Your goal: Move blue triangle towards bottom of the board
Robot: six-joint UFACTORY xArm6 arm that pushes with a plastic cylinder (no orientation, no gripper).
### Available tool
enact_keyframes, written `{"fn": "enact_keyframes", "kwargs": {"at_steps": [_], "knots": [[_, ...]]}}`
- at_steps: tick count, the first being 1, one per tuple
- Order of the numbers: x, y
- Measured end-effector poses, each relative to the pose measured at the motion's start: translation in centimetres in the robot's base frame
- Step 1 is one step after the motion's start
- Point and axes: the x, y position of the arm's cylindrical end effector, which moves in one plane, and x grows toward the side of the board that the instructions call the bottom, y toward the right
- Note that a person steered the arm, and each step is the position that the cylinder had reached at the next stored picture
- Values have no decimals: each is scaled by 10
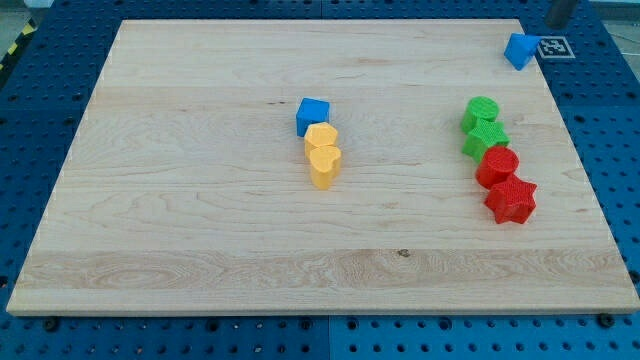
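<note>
The blue triangle [519, 49] sits at the top right corner of the wooden board [200, 200]. My tip [560, 23] is at the view's top edge, just off the board's top right corner, above and to the right of the blue triangle, with a small gap between them.
A blue cube [312, 115] touches two yellow blocks [322, 155] near the board's middle. At the right, a green cylinder [481, 111], a green block [486, 137], a red block [497, 166] and a red star [511, 199] form a column. A printed marker [553, 47] lies beside the triangle.
</note>
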Motion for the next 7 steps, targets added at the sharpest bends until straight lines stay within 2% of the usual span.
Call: {"fn": "enact_keyframes", "kwargs": {"at_steps": [4,7], "knots": [[11,0],[72,-5]]}}
